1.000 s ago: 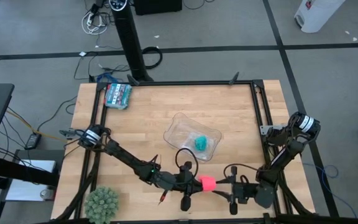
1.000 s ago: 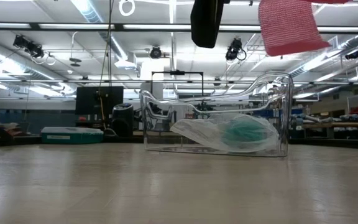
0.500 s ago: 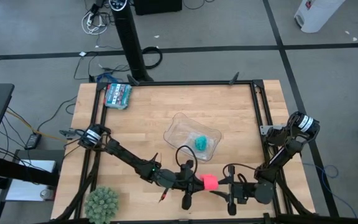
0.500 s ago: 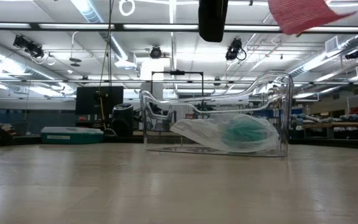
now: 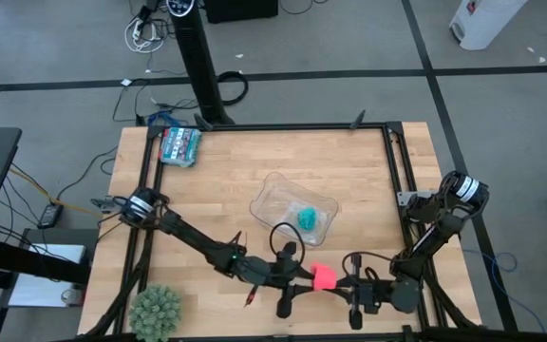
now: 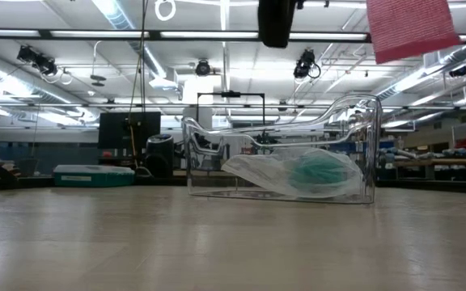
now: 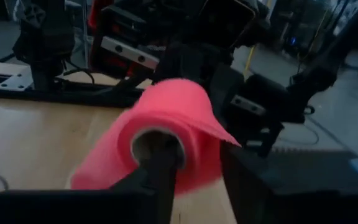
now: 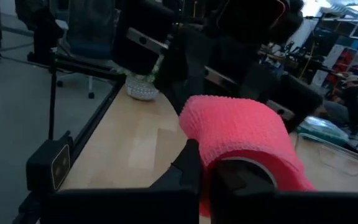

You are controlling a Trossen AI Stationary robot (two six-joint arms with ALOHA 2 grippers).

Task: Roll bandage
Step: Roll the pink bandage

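Note:
The bandage (image 5: pixel 323 276) is a bright pink roll with a hollow core, held up above the near middle of the table between my two grippers. My right gripper (image 5: pixel 342 282) comes at it from the right and is shut on it. My left gripper (image 5: pixel 304 276) comes from the left and is open. One left finger (image 7: pixel 160 168) stands at the roll's core (image 7: pixel 157 144), the other (image 7: pixel 247 180) outside the roll. A loose pink flap (image 6: pixel 411 28) shows at the top of the low view. My left gripper has one finger at the roll's core and one outside; I cannot tell whether either touches it. My right gripper pinches the roll's wall (image 8: pixel 206 183) at the end facing it, one finger (image 8: pixel 188 168) outside and one inside the hollow. The fingers come level from the table's right, along the roll's axis. The roll is lifted clear, lying level.
A clear plastic tray (image 5: pixel 275 190) holding a teal roll (image 5: pixel 306 218) sits at mid-table, just beyond the grippers. A teal packet (image 5: pixel 179 145) lies at the far left corner and a green spiky ball (image 5: pixel 155 310) at the near left. Black rails (image 5: pixel 387 180) frame the table.
The bandage's loose flap has shifted toward the table's right in the low view, and the roll has edged slightly the same way. Both arms have stayed in place.

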